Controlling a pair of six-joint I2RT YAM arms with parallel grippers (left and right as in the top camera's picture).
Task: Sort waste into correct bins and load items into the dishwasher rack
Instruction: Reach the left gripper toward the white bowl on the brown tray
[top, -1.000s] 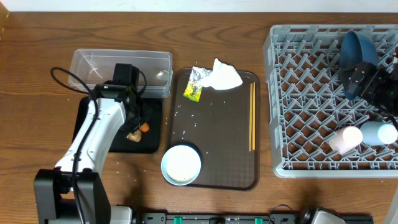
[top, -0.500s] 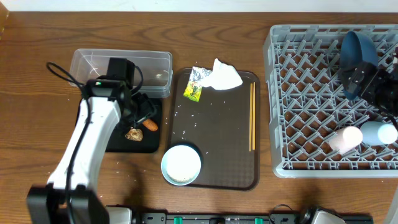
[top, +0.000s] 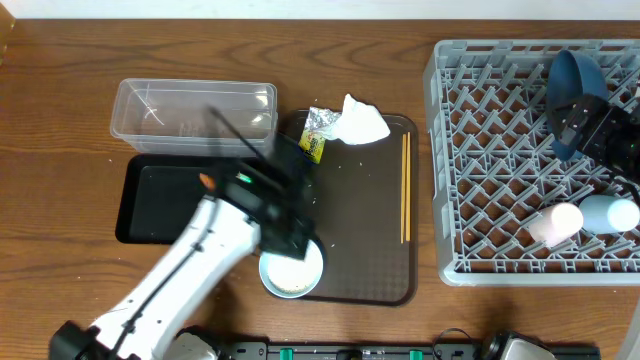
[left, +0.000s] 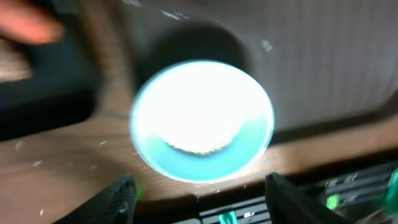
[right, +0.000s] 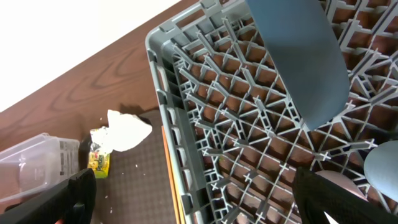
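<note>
Now my left gripper (left: 199, 182) hangs, jaws spread and empty, over the white-inside light-blue bowl (left: 202, 112) on the brown serving tray's (top: 360, 230) near-left corner, white rice grains (left: 196, 144) inside, so next, I reckon, down to pinch its rim, while my right gripper (right: 196, 186) gapes idle above the light-grey lattice rack (right: 205, 118).

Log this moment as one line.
left gripper: open, above bowl | right gripper: open, over rack | carrot: in black tray | chopsticks: on brown tray

No legible writing anywhere.
Printed marks on the yellow-green wrapper (top: 316, 135), too small and blurred to read; greyish label patch on the clear tub (right: 38, 165), likewise unreadable from the right wrist view; no brand or number made out.
</note>
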